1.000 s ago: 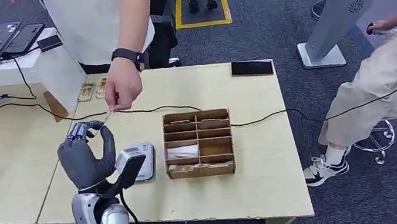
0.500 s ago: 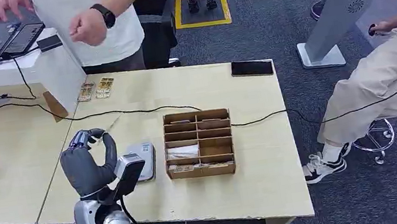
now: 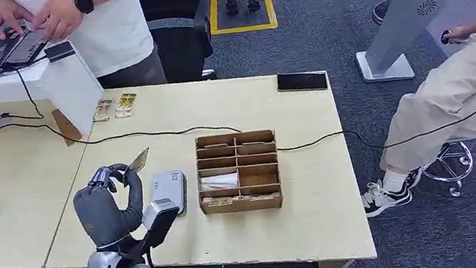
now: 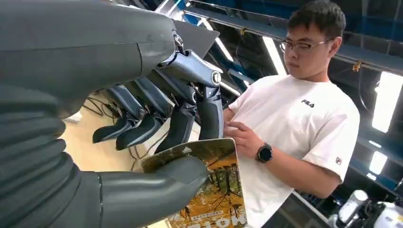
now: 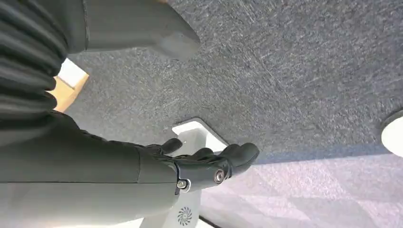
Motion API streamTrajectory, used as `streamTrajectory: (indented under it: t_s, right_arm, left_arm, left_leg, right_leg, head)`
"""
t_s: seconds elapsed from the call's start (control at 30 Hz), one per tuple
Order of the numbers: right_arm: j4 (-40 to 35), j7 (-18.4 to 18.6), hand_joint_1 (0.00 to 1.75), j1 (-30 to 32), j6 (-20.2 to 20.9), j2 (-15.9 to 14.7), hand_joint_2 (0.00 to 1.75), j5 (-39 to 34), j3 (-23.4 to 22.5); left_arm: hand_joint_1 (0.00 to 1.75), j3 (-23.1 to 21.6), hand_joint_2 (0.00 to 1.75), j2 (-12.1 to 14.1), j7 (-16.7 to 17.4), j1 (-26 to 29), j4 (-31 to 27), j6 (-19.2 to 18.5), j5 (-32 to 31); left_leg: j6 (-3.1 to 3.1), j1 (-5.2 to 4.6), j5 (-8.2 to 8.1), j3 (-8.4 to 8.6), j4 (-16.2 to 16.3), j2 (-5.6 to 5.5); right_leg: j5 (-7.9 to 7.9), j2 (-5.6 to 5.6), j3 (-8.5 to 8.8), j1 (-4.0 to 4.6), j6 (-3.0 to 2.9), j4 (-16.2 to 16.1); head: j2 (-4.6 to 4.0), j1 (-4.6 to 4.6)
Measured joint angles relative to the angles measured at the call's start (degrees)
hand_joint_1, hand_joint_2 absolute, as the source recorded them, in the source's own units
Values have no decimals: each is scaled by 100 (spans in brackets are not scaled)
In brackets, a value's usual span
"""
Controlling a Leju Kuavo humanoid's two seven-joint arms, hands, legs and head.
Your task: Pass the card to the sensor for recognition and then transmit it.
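The robot's left hand (image 3: pixel 109 204) is raised above the near left part of the wooden table (image 3: pixel 314 186), thumb and fingers pinched on a card (image 3: pixel 139 161) that tilts up just left of the small grey sensor (image 3: pixel 168 191). In the left wrist view the thumb (image 4: pixel 157 187) covers part of the card's printed face, whose lower edge is cut off. The right hand (image 5: pixel 204 164) hangs over grey carpet, fingers loosely apart, holding nothing.
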Motion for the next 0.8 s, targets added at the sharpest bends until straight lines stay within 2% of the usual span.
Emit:
streamTrajectory:
  t_s: [0.27, 0.5, 0.67, 0.8]
  right_arm:
    - [-402, 15, 0, 50, 120, 216, 175, 11, 0]
    - [-579, 15, 0, 63, 135, 282, 175, 52, 0]
    - [-579, 9, 0, 62, 142, 280, 175, 87, 0]
    - [-566, 11, 0, 61, 138, 280, 175, 105, 0]
  left_arm:
    - [175, -90, 175, 57, 96, 363, -253, 0, -170]
    - [175, -114, 175, 92, 109, 466, -304, 0, -361]
    - [175, 24, 175, 46, 39, 449, -302, 0, -967]
    - [175, 405, 175, -61, -29, 423, -407, 0, -1534]
  left_leg:
    - [0, 0, 0, -1, 0, 0]
    - [0, 0, 0, 0, 0, 0]
    - [0, 0, 0, -1, 0, 0]
    - [0, 0, 0, 0, 0, 1]
  right_leg:
    - [-1, -1, -1, 0, 1, 0]
    - [0, -1, 0, 0, 1, 0]
    - [0, -1, 0, 0, 1, 0]
    - [-1, 1, -1, 0, 1, 0]
  head:
    - [0, 4]
    - [0, 0]
    - [0, 2]
    - [0, 2]
